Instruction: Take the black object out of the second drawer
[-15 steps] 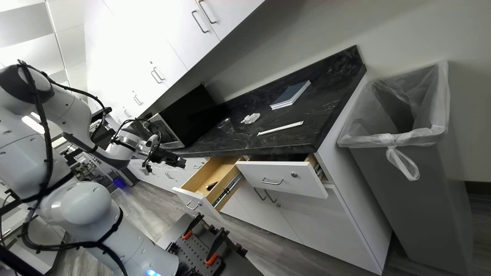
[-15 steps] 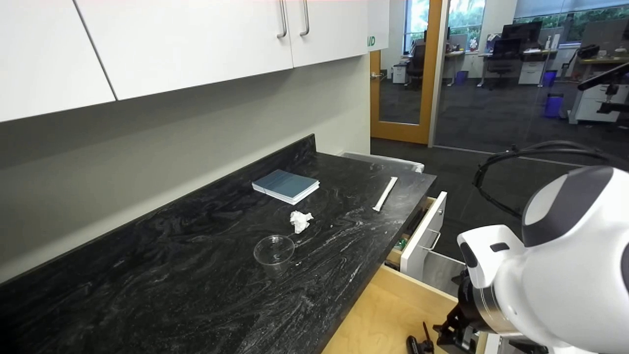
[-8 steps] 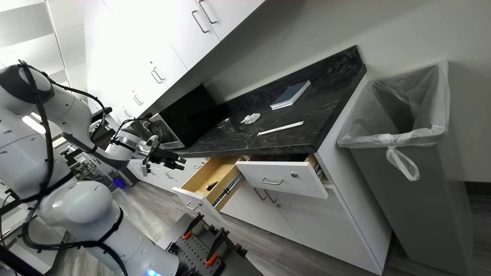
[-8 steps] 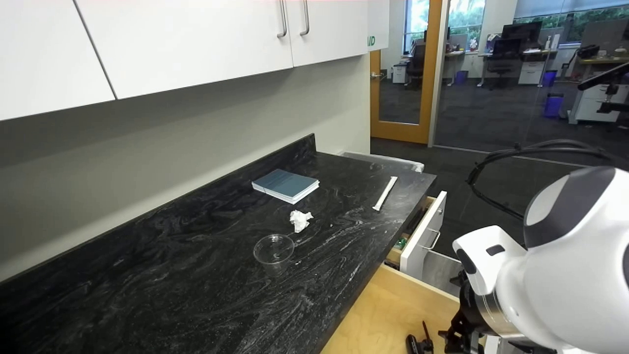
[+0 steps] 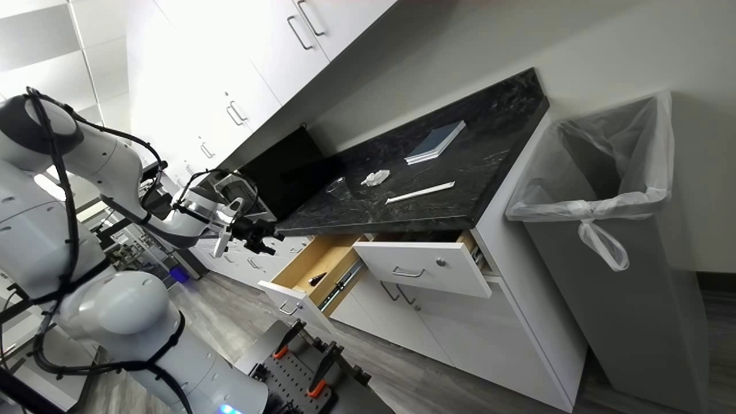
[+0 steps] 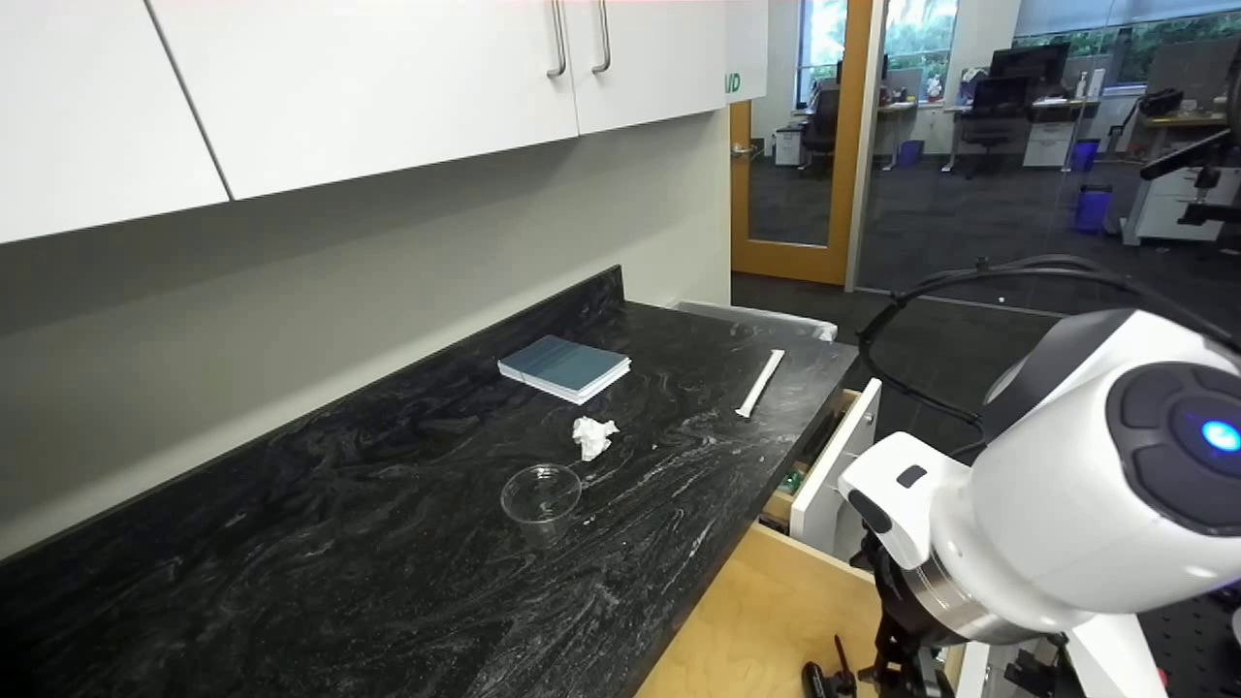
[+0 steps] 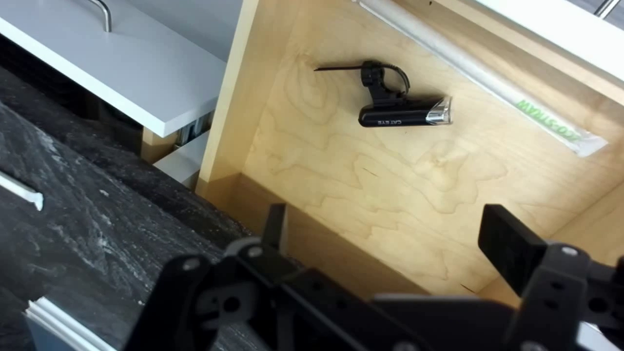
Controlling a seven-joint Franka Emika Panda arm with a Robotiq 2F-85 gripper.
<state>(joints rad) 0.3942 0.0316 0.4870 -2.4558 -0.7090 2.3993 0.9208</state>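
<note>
Pincer, mine: fingers spread, nothing between them; just turned and shifted slightly toward the desk, which I take as lining up, grasp not yet made. Light, black: unmoved in the open drawer, near the straw, not touching. Silver end points right in the wrist view; long axis runs roughly along my closing line, so a turn seems due.

In an exterior view, tilted, I face the counter from well back; in an exterior view, along its top; the wrist view, close, overlooks the drawer all share.
</note>
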